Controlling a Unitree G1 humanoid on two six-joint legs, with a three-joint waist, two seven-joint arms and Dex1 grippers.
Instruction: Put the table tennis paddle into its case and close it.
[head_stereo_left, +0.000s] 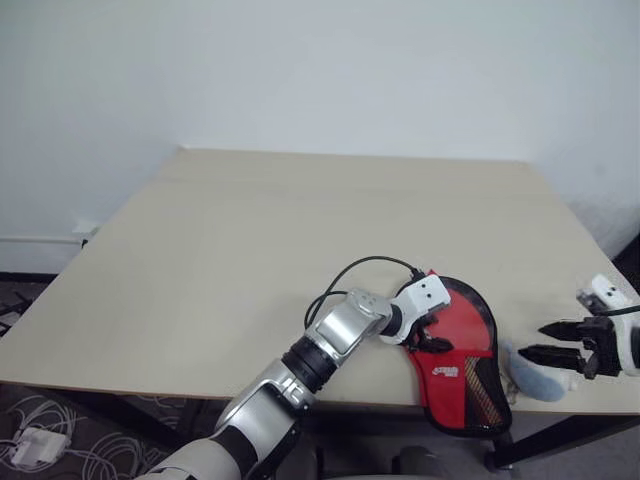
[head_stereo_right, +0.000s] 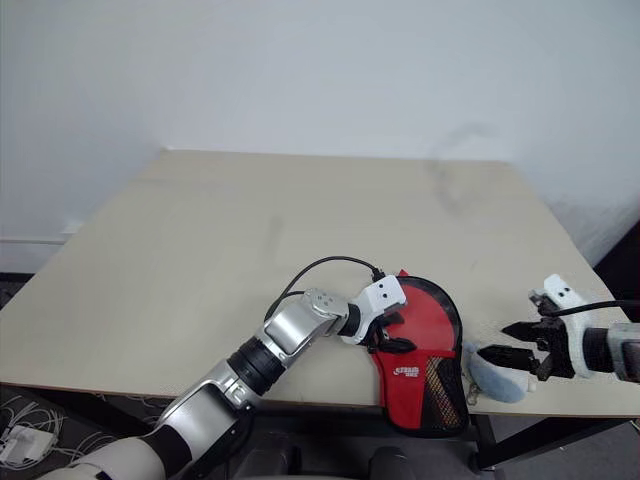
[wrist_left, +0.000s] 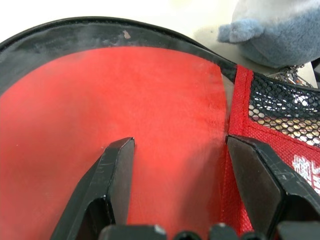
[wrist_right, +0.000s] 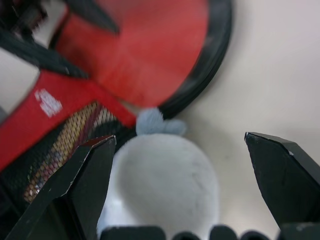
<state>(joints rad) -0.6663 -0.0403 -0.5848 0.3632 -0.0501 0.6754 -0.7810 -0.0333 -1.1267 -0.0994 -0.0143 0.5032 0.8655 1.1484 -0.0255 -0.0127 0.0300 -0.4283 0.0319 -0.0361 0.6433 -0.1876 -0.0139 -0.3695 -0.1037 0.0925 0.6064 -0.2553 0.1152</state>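
Left wrist view shows left hand (wrist_left: 175, 185) fingers astride case (wrist_left: 100, 100) flap.

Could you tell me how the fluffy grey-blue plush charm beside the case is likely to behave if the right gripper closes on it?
The fluffy grey-blue plush charm looks soft, so it would probably squash rather than resist between the open right gripper. It appears light and may slide on the smooth beige table. It seems chained to the red-and-black paddle-shaped case, so lifting may tug that.

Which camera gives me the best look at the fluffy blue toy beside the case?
Right wrist view: the toy lies mostly in view between the right gripper's open fingers. Left wrist view catches one corner; the head views show it partly behind that gripper, beside the case.
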